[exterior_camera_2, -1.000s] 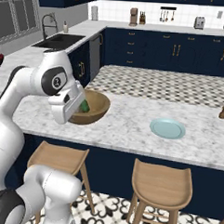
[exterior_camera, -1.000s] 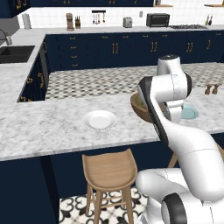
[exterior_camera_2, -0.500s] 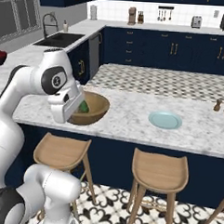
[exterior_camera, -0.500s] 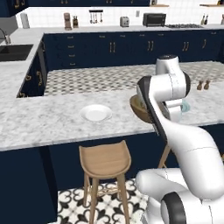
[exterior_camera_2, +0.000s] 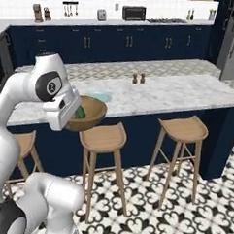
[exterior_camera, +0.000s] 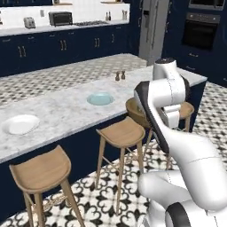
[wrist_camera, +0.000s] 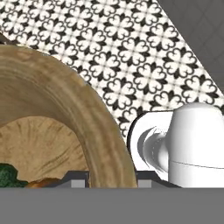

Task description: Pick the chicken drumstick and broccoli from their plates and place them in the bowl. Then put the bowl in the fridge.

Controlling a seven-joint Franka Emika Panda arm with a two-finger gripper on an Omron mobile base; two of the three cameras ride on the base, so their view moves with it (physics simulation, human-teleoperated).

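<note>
There, in the left base view, the arm stood in front of the marble island counter [exterior_camera: 66,111], and the wooden bowl [exterior_camera: 134,111] hung off the counter's edge, partly hidden behind the arm's white links, above a wooden stool [exterior_camera: 122,132]. The pale blue-green plate [exterior_camera: 100,98] and the white plate [exterior_camera: 20,124] both lay on the counter, well apart. The grey fridge [exterior_camera: 153,29] stood at the far end of the kitchen, beside the dark wall oven [exterior_camera: 201,33].

In the right base view, the gripper [exterior_camera_2: 70,117] sat at the near rim of the bowl [exterior_camera_2: 92,113], which was held clear of the counter [exterior_camera_2: 178,90], just above a stool [exterior_camera_2: 103,137]. The broccoli [exterior_camera_2: 80,112] showed green inside the bowl, right against the hand. The blue-green plate [exterior_camera_2: 100,95] lay on the counter behind the bowl.

In the hand view, the bowl's rim [wrist_camera: 105,131] ran between the two finger tips [wrist_camera: 76,177], so the jaws were clamped on the bowl's wall. The broccoli [wrist_camera: 8,177] and an edge of the chicken drumstick [wrist_camera: 41,181] lay on the bowl's floor close to the inner finger, with patterned floor tiles [wrist_camera: 131,57] beyond the rim.
</note>
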